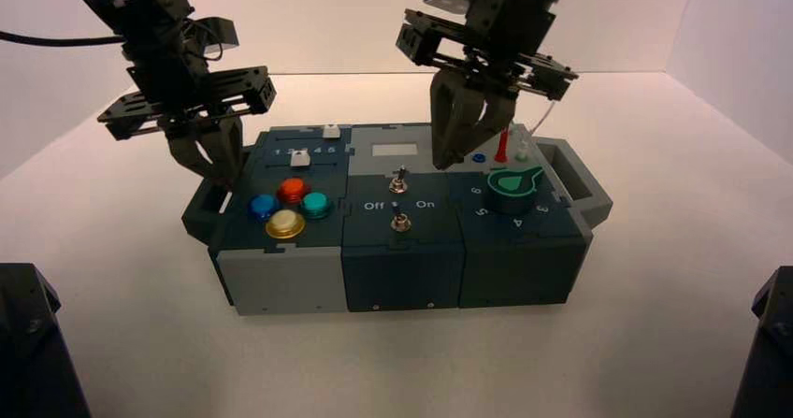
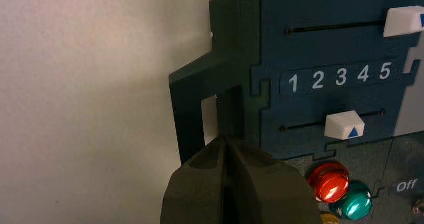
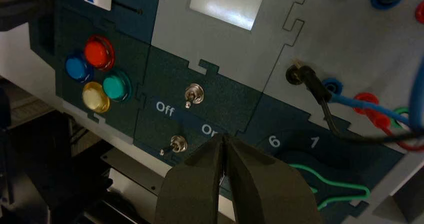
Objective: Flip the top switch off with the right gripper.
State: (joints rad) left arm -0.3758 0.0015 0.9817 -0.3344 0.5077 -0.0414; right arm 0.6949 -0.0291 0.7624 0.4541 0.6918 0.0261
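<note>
Logged red (image 1: 293, 190), blue (image 1: 263, 206), green (image 1: 316, 204) and yellow (image 1: 285, 223) buttons clustered on box's (image 1: 290, 282) front left. Saw two white sliders (image 1: 300, 158) behind them, rear one near "5" (image 2: 385, 70). Noted green knob (image 1: 511, 190) front right, wires (image 3: 350, 101) behind, pale screen (image 1: 395, 150) rear centre.

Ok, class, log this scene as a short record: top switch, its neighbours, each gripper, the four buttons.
top switch: silver toggle, between Off/On print and grey panel
second switch: matching toggle, front side of print
right gripper: above the box's right half, fingertips together
left gripper: over left handle, fingertips together
buttons: red, blue, yellow, green
</note>
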